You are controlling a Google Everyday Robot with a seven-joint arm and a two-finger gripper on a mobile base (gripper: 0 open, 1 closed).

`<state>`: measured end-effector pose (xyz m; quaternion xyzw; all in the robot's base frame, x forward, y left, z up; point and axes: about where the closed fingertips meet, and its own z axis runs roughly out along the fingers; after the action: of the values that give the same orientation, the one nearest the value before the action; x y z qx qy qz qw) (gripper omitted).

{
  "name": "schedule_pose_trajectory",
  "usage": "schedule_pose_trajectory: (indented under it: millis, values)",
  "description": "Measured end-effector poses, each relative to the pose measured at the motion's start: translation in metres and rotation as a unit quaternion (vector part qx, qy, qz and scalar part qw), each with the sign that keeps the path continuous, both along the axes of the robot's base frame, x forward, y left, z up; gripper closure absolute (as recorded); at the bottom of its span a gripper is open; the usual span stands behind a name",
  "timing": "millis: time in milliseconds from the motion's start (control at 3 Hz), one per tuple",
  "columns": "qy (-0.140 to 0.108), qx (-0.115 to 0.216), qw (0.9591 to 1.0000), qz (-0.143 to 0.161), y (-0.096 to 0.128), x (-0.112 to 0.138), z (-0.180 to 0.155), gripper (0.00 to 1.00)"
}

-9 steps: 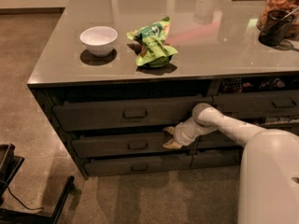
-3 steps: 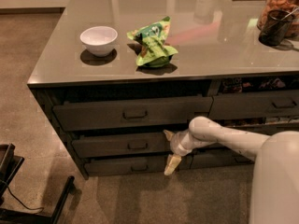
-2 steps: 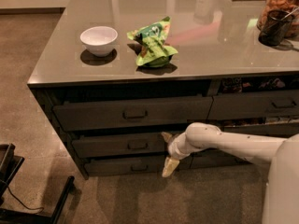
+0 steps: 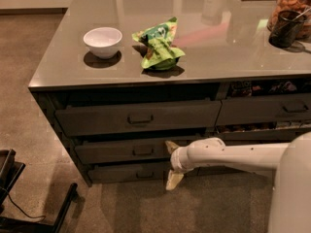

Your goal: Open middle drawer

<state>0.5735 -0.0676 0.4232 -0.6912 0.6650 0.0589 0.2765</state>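
Speckled brown floor point(image 4: 29, 81) surrounds a grey-topped island point(image 4: 228, 57) that fills the view from 9 to 3 o'clock. Its white robot arm point(image 4: 238, 154) reaches in from 4 o'clock. Under the tall top drawer point(image 4: 97, 120) sits the middle drawer point(image 4: 107, 152), left of centre, with its loop handle point(image 4: 143, 151) and a dark gap above it. The slim bottom drawer point(image 4: 116, 173) lies beneath. On the top rest a crumpled green snack bag point(image 4: 159, 45) and, at its 9 o'clock, a white bowl point(image 4: 102, 41). The gripper point(image 4: 169, 165) hangs at 4 o'clock of the handle, close by, fingers spread wide toward 12 and 6, grasping nothing.
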Motion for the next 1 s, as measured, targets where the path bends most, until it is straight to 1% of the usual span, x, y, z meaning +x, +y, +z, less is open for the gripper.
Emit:
schedule_pose_trajectory:
  millis: [333,667,1000]
  values:
    - [-0.062,-0.052,0.9965,0.023,-0.0021,0.0027,0.0259,0.0]
    - [-0.079,-0.07,0.9936,0.042,-0.0019,-0.0038,0.0286,0.0]
    - [-0.082,-0.06,0.9944,0.027,-0.0055,0.0019,0.0255,0.0]
